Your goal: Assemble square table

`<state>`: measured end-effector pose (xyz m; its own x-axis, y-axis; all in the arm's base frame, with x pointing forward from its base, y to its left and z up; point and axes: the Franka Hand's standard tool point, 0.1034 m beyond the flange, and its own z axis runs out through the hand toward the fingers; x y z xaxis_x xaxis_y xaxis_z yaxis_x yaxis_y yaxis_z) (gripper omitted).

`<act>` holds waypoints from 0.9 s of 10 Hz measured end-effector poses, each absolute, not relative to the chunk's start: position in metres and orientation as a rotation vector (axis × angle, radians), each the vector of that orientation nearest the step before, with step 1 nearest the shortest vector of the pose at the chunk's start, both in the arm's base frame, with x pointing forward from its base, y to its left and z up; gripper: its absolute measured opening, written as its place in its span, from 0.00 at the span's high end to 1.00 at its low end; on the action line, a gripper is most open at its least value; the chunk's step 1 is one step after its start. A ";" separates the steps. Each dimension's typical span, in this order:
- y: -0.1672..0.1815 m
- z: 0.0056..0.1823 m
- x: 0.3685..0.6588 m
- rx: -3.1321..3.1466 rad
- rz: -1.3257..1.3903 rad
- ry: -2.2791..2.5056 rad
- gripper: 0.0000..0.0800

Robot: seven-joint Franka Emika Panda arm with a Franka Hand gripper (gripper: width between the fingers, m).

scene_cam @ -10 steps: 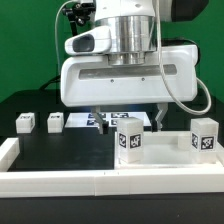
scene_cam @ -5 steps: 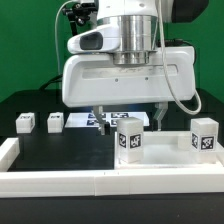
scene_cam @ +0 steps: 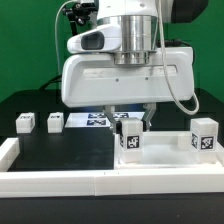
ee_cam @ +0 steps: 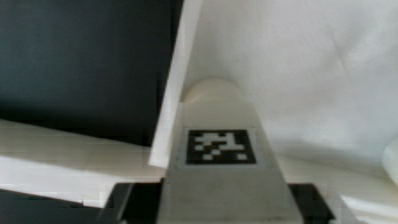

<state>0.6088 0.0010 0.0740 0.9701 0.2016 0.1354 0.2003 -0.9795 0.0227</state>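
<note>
The white square panel (scene_cam: 168, 152) lies at the exterior view's right. Two tagged white legs stand upright on it: one (scene_cam: 130, 142) near its left edge and one (scene_cam: 205, 136) at its right. My gripper (scene_cam: 130, 123) is straight above the first leg, and its fingers are closing on the leg's top. In the wrist view this leg (ee_cam: 219, 120) runs between the two black fingers (ee_cam: 139, 202), which are closing on its sides, and the panel (ee_cam: 311, 70) is behind it. Two more legs (scene_cam: 24, 122) (scene_cam: 55, 122) lie on the black table at the left.
The long white L-shaped rail (scene_cam: 60, 181) runs along the front edge and up the left side. The marker board (scene_cam: 94, 120) lies flat behind the gripper. The arm's large white body hangs over the middle.
The gripper's fingers have moved inward from wide apart and are now closing on the leg near the panel's left edge. The legs and the panel have not moved.
</note>
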 end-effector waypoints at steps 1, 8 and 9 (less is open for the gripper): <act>0.001 0.074 0.609 3.112 0.215 0.294 0.64; 0.007 0.074 0.608 3.116 0.212 -0.612 0.64; 0.008 0.073 0.607 3.075 0.205 -0.831 0.64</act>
